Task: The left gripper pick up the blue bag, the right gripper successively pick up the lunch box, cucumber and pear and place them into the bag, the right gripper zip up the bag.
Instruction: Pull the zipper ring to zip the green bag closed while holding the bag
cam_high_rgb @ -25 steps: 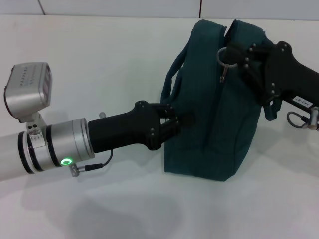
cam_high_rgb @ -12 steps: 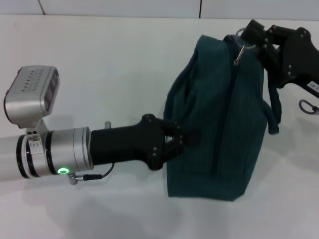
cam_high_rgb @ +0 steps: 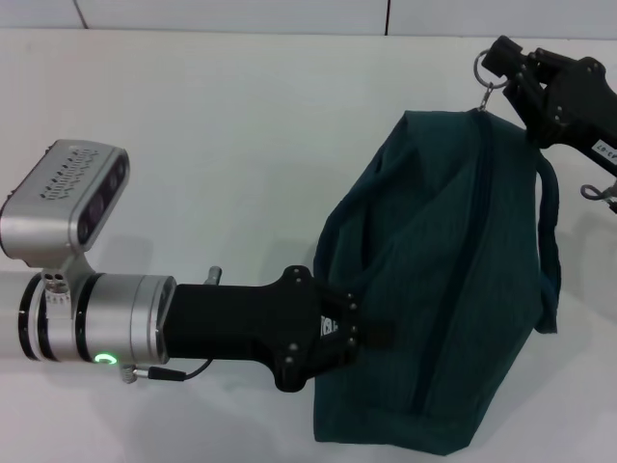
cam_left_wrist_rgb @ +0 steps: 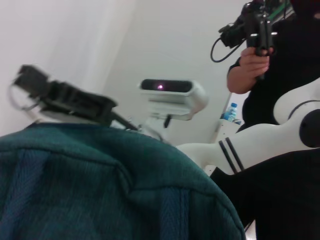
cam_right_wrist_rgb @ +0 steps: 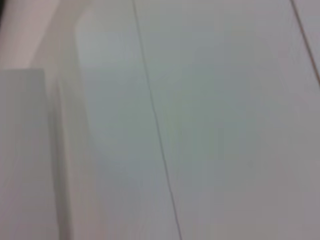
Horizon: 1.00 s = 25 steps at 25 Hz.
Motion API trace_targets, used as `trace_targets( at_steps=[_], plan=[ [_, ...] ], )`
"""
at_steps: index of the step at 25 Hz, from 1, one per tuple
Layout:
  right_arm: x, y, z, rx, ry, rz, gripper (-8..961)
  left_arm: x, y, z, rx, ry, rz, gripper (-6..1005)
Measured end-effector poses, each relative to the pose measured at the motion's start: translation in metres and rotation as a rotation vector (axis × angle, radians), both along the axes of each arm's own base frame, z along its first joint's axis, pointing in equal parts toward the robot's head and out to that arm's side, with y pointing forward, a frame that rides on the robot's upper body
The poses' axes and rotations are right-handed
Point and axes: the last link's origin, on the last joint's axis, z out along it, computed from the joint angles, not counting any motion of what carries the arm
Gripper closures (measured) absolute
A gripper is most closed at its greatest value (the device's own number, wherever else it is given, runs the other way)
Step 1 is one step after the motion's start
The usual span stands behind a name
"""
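Observation:
The blue bag stands upright on the white table, its zipper line closed along the top face. It also fills the low part of the left wrist view. My left gripper is shut on the bag's near-left side, below one loop handle. My right gripper is at the bag's far right corner, shut on the ring zipper pull, which is pulled taut. It also shows in the left wrist view. The lunch box, cucumber and pear are out of view.
The white table spreads to the left and behind the bag. The left arm's wrist camera juts up at the near left. In the left wrist view a person in black stands behind the robot's body. The right wrist view shows only pale surface.
My right gripper has drawn the zipper ring from the middle of the bag to its far right end. The bag has stretched. My left gripper has moved nearer, still holding the bag.

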Motion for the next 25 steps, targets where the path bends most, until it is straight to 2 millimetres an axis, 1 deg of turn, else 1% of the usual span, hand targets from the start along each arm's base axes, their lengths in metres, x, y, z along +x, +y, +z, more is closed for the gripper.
trace_targets(
  at_steps=[4,8,11,14,20,25],
  plan=[
    [0.008,0.006,-0.003,-0.031,-0.003,-0.081,935,-0.002,0.0,0.002,0.006,-0.005,0.003,939],
    [0.013,0.004,-0.003,-0.028,0.004,-0.105,935,-0.004,0.001,0.005,0.018,-0.004,0.016,938],
    [0.018,-0.002,0.001,-0.013,0.022,-0.115,935,-0.008,0.005,0.007,0.045,-0.006,0.057,938],
    [0.022,-0.012,0.006,0.003,0.051,-0.099,935,-0.012,0.009,0.009,0.085,-0.008,0.101,938],
    [0.026,-0.029,0.012,0.009,0.111,-0.064,935,-0.018,0.016,0.013,0.11,0.009,0.156,939],
    [0.03,-0.035,0.012,-0.002,0.122,-0.07,935,-0.015,0.023,0.019,0.159,-0.007,0.161,788]
  ],
)
